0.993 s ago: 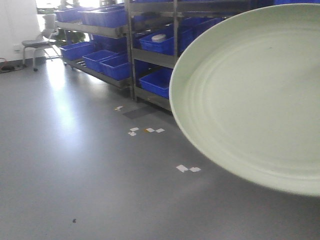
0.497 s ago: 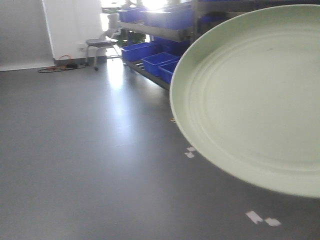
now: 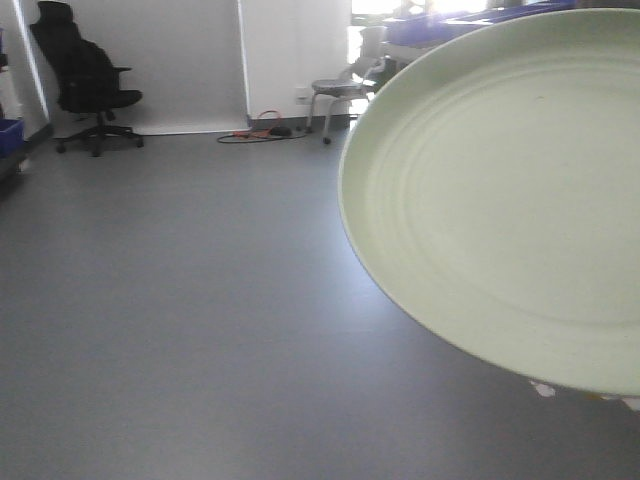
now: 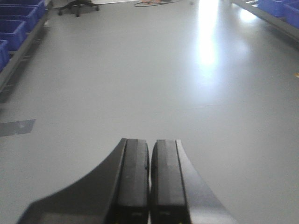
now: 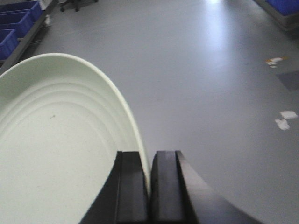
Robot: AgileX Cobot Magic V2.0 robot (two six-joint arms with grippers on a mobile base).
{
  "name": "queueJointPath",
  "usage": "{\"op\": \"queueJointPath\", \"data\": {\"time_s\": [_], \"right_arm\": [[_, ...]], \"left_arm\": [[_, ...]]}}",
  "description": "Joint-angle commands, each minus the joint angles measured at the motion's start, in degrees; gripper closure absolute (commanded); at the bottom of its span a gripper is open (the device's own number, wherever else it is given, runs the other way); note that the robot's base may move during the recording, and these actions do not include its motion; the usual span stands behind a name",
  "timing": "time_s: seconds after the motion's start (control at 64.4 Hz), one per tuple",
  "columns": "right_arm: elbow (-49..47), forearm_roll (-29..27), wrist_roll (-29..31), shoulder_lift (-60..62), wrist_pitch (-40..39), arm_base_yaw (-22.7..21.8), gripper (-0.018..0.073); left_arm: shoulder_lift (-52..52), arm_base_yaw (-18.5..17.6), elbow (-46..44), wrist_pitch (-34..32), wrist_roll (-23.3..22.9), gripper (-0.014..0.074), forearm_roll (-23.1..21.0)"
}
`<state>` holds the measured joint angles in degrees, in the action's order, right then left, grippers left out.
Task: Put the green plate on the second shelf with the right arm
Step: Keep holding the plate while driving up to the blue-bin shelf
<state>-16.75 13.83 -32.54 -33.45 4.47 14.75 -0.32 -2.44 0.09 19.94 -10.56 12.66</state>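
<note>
The green plate (image 3: 500,190) fills the right half of the front view, held up on edge with its ringed inside facing the camera. In the right wrist view the plate (image 5: 51,140) lies at the left, and my right gripper (image 5: 149,161) is shut on its rim, one finger inside and one outside. My left gripper (image 4: 150,149) is shut and empty above bare floor. The shelf for the plate does not show in the front view.
Grey floor ahead. A black office chair (image 3: 88,80) stands at the far left by a white wall, a stool (image 3: 338,95) and floor cables (image 3: 262,130) farther right. Blue bins (image 4: 14,28) on a low rack at left; paper scraps (image 5: 282,119) on the floor.
The front view has swung left: the racks of blue bins at right have mostly left the picture and the black office chair has come in. The plate keeps its place in view.
</note>
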Motion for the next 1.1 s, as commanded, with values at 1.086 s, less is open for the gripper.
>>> {"op": "queueJointPath", "data": {"time_s": [1.086], "right_arm": [[-1.9, 0.1, 0.0, 0.2, -6.0, -0.3, 0.0504]], "left_arm": [[-1.3, 0.0, 2.4, -3.6, -0.3, 0.0472, 0.1]]}}
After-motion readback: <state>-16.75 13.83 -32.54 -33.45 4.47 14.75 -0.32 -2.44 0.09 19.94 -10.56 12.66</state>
